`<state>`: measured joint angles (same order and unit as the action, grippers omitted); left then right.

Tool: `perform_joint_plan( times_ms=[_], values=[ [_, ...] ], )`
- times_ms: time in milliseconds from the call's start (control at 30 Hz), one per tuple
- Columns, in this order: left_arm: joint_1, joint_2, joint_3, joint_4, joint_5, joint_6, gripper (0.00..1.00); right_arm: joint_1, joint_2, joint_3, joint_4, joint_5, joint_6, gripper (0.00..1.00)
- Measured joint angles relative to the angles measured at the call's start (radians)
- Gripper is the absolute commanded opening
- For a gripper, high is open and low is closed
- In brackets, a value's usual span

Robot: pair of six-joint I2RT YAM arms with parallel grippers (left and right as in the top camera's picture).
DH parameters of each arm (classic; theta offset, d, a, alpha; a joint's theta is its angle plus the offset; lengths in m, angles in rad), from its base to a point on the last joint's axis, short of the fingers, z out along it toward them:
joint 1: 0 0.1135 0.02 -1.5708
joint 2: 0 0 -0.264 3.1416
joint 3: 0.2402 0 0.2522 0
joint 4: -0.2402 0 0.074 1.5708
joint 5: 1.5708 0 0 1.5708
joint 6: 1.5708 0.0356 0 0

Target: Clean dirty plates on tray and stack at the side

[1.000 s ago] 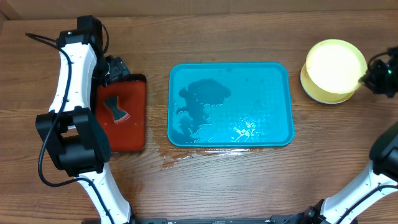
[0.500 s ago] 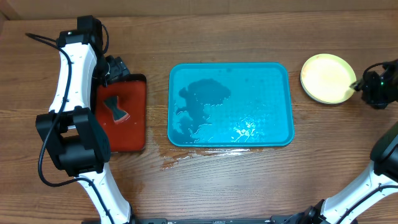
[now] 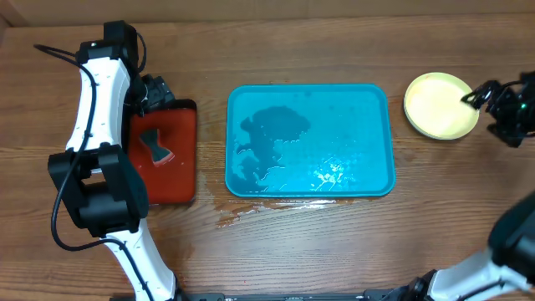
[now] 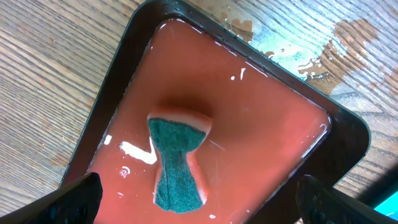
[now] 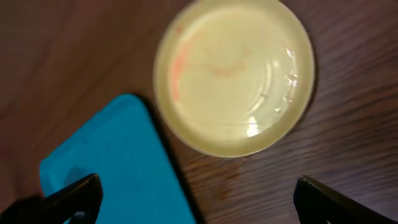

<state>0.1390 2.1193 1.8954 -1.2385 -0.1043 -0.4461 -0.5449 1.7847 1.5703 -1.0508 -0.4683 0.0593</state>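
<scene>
Overhead view, yellow-green plate (image 3: pixel 440 105) near turquoise tray (image 3: pixel 351 117), right gripper (image 5: pixel 196 198) wide, left gripper (image 4: pixel 199 200) wide above sponge (image 4: pixel 177 158)

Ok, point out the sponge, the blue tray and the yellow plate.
sponge (image 4: pixel 176 160): left wrist view, green top face.
blue tray (image 3: pixel 361 117): overhead view, bare floor, right side.
yellow plate (image 3: pixel 440 104): overhead view, its centre.

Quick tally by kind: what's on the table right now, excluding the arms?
Trays: 2, the turquoise tray and the red tray
Plates: 1 visible, the yellow-green plate
Sponges: 1, the sponge in the red tray
Total: 4
</scene>
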Motion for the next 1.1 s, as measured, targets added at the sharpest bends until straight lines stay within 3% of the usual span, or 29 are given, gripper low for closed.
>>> perform_joint_plan(
  times_ms=[167, 433, 667, 933, 1100],
  values=[
    [0.000, 0.000, 0.000, 0.000, 0.000, 0.000, 1.00, 0.088, -0.250, 0.000, -0.082, -0.007, 0.001, 1.00],
    [0.000, 0.000, 0.000, 0.000, 0.000, 0.000, 1.00, 0.328, -0.445, -0.005, -0.246, -0.004, -0.003, 1.00],
    [0.000, 0.000, 0.000, 0.000, 0.000, 0.000, 1.00, 0.486, -0.502, -0.008, -0.473, -0.005, -0.003, 1.00],
    [0.000, 0.000, 0.000, 0.000, 0.000, 0.000, 1.00, 0.494, -0.500, -0.010, -0.555, 0.003, -0.003, 1.00],
    [0.000, 0.000, 0.000, 0.000, 0.000, 0.000, 1.00, 0.494, -0.501, -0.010, -0.523, 0.005, -0.004, 1.00]
  ],
)
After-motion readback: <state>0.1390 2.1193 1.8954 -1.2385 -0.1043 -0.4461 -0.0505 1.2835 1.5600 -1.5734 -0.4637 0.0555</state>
